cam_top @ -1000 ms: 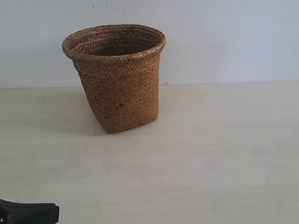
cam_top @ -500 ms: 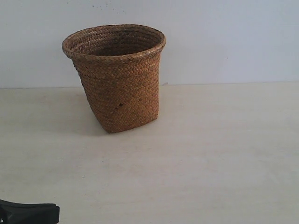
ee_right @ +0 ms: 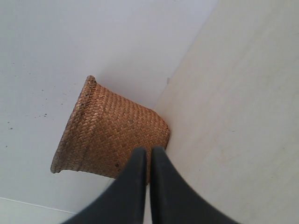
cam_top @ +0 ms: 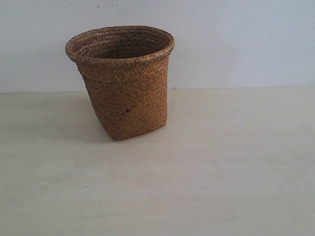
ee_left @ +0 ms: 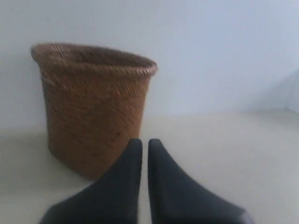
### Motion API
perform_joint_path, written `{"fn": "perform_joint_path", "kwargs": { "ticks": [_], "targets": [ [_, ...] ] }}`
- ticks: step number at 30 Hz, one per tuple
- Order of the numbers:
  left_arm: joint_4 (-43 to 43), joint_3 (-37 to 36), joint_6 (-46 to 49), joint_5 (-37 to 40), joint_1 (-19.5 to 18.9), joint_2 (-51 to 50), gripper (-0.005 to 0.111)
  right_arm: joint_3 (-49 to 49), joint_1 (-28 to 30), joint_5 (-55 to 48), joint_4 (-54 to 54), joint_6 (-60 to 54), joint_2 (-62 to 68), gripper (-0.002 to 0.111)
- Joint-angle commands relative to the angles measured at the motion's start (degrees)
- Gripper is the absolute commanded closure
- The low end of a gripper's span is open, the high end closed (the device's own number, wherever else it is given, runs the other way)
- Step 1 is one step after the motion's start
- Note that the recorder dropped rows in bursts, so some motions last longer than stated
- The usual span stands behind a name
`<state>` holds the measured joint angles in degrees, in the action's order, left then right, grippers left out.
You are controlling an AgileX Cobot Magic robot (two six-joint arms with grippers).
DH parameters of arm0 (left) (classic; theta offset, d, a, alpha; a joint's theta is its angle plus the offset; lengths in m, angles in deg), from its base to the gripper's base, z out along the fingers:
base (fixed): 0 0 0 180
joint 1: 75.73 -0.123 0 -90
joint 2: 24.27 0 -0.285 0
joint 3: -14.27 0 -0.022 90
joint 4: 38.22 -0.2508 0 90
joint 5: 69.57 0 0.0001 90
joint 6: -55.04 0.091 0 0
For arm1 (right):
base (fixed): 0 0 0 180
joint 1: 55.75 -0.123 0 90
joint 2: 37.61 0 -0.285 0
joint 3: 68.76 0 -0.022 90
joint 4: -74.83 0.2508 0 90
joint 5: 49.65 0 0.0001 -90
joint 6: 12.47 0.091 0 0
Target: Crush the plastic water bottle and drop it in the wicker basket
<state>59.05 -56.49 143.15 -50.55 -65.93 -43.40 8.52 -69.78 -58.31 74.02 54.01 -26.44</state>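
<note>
We find no plastic water bottle in any of the three views. It is not on the bare table (cam_top: 221,172), and neither pincer holds it. The only place it could be hidden is inside the wicker basket (cam_top: 125,93). The exterior view shows just the far inner wall below the rim there, so we cannot tell whether it lies inside, and we can say nothing about its long axis.

The basket stands upright in the upper left of the exterior frame, close to the pale wall (cam_top: 236,44), with its flared rim uppermost and its narrower base on the table. Neither arm appears in that frame.

In the left wrist view the left gripper (ee_left: 145,145) has its two dark fingers drawn together, with only a thin slit between them and nothing in it. The basket stands beyond the fingertips, apart from them and a little off their line.

The right gripper (ee_right: 150,153) is likewise closed on nothing. The basket lies past its tips at some distance, and that camera sees it at a tilt.

Since the basket sits on the left half of the exterior frame, we judge the left arm to be the nearer one. With both pincers empty and no bottle on the table, we judge that the drop is probably done, but the basket's floor is hidden, so we cannot confirm it.
</note>
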Motion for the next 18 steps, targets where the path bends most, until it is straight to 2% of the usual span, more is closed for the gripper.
{"fn": "perform_joint_path", "kwargs": {
  "ticks": [1,8,18],
  "targets": [
    [0.55,-2.06,0.92,-1.44,-3.53,9.55,0.103,-0.06,0.31,0.31,0.04,-0.48,-0.26,0.108],
    [0.43,-3.48,1.96,-4.48,-6.9,11.34,0.103,-0.06,0.31,1.59,0.07,-0.48,-0.4,0.108],
    [0.58,-3.48,2.35,-6.78,-6.86,11.34,0.103,-0.06,0.31,1.59,0.07,-0.48,-0.4,0.108]
  ]
}}
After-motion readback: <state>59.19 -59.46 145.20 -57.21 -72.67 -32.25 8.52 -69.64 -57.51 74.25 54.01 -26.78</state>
